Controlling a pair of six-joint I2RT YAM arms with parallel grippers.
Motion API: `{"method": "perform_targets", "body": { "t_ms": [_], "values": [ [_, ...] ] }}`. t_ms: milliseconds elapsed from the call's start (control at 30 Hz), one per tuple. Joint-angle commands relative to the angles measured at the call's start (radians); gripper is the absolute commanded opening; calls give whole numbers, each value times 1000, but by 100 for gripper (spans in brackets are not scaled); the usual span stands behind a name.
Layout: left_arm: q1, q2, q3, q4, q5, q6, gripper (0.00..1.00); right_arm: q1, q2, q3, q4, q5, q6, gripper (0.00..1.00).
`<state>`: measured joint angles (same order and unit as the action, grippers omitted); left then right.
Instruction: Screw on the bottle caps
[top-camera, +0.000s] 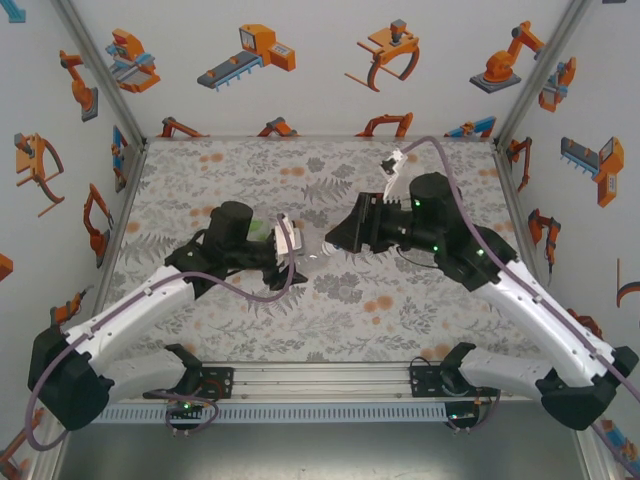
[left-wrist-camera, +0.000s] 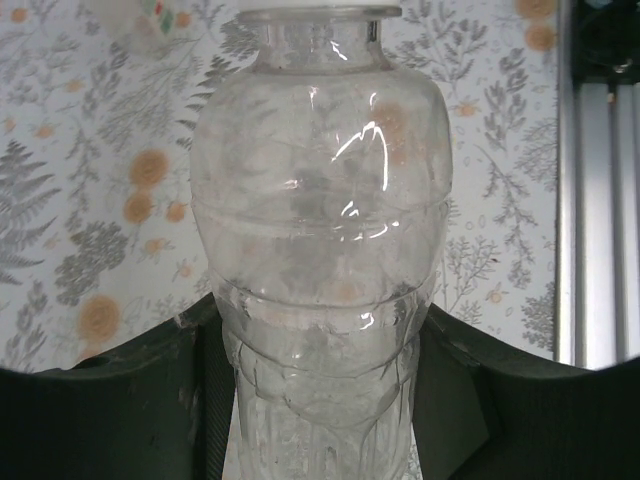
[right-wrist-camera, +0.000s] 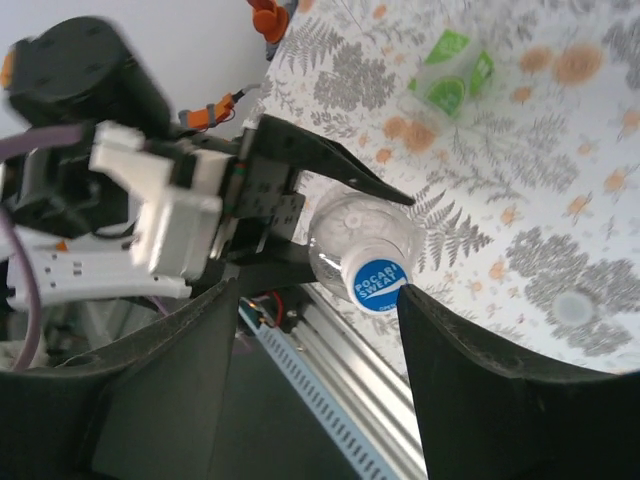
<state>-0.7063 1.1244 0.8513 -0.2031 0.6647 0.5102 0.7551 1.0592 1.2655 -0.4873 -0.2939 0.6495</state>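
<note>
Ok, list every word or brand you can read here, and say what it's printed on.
"POCARI SWEAT": white letters on the blue cap, which sits on the neck of the clear bottle.
Finer print below that on the same cap: too small to read.
Label of the green-labelled bottle: white marks, too blurred to read.

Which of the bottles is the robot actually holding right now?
The plain clear bottle, clamped in the left gripper and topped with a blue cap; the green-labelled bottle sits loose on the table.
</note>
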Motion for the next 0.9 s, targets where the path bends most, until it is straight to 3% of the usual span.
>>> {"method": "perform_targets", "body": {
  "t_ms": [0, 133, 333, 533, 867],
  "values": [
    [-5, 19, 53, -32, 152, 22, 0, 3, -48, 32, -78, -42, -244, 56],
    [-8, 45, 72, -71, 248, 43, 0, 4, -79, 2, -45, -177, -518, 49],
    [-17, 99, 121, -178, 369, 96, 0, 6, -120, -54, -33, -413, -946, 58],
    [-22, 121, 140, -224, 420, 126, 0, 6, -100, -66, -51, -463, -1054, 64],
    [-23, 124, 146, -233, 453, 131, 0, 7, -70, -104, -49, -499, -1045, 53]
  ]
}}
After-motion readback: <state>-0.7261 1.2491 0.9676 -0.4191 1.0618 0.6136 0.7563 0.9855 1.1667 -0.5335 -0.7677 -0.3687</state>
